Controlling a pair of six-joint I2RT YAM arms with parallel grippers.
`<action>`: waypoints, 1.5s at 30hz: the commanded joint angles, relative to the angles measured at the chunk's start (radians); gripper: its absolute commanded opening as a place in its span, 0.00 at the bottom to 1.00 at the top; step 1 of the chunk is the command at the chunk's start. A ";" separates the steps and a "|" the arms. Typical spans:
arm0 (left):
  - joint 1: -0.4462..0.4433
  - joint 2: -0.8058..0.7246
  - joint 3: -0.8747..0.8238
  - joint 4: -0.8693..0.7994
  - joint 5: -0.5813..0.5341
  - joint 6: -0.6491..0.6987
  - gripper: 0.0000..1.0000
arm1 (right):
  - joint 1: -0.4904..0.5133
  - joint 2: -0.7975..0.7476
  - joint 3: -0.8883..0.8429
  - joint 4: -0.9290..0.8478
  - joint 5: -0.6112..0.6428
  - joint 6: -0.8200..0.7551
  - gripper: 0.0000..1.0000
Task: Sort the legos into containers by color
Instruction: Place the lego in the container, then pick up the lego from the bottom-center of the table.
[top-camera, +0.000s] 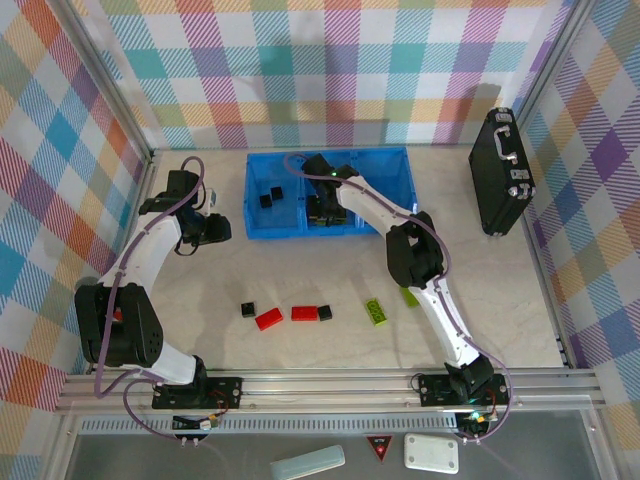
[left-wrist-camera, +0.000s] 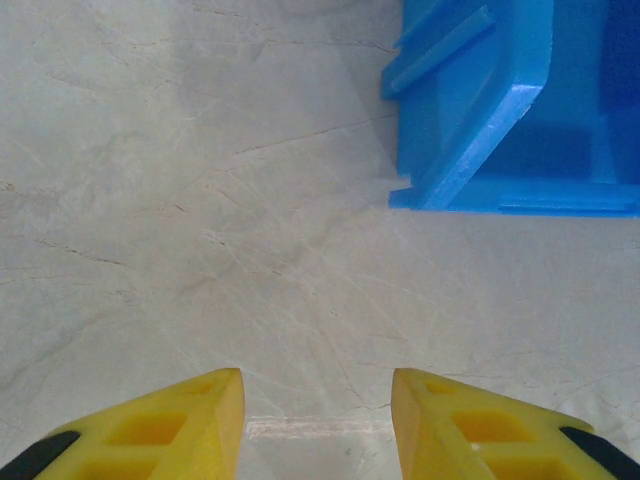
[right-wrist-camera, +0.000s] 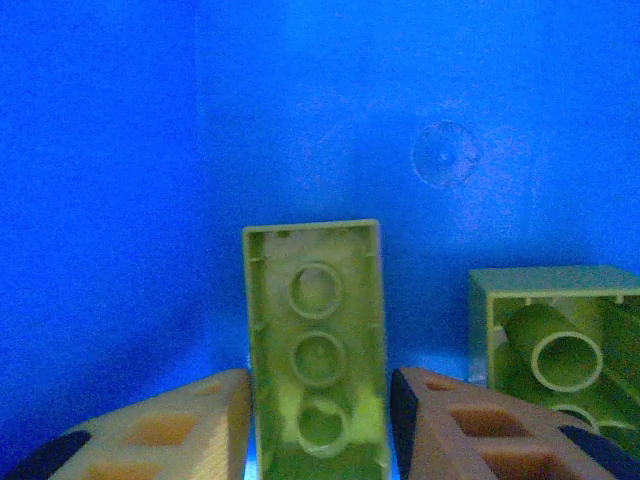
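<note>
1. The lime-green oblong plastic brick (right-wrist-camera: 315, 350) lies flat between the fingers of my right claw (right-wrist-camera: 318, 400), its hollow underside facing the wrist camera. It is down inside the middle compartment of the long bright-blue plastic tray (top-camera: 380, 153).
2. One pad touches the brick and a dark sliver shows at the other. I cannot tell whether the right claw clamps it or merely brackets it.
3. A second lime-green brick (right-wrist-camera: 555, 345) lies just beside it, also underside up, so I judge this is the green compartment.
4. The step in hand, as I judge it, is setting the brick down. To do it well I should part the fingers only a little and keep low so the brick does not bounce. Then I should rise straight up, without dragging the brick, nudging its neighbour or clipping a divider.
5. The left compartment holds tiny black square bricks (top-camera: 263, 199).
6. On the pale marbled table (top-camera: 500, 300), near my bases, more wait in a loose row: a black brick (top-camera: 247, 310), two red oblong bricks (top-camera: 268, 319), another black one (top-camera: 324, 313) and two loose green bricks (top-camera: 376, 311).
7. My left claw (left-wrist-camera: 318, 385) hangs over bare table just beside the tray's corner, its fingers a narrow gap apart and holding nothing.
</note>
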 joint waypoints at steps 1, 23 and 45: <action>0.015 -0.014 -0.003 0.000 0.015 -0.005 0.43 | -0.003 -0.004 0.012 -0.017 -0.013 0.017 0.45; 0.015 -0.022 -0.001 0.000 0.023 -0.005 0.43 | 0.024 -0.285 -0.213 -0.021 0.002 -0.003 0.45; -0.005 -0.017 0.020 -0.034 0.043 -0.034 0.43 | 0.058 -0.742 -0.907 0.111 -0.013 0.048 0.44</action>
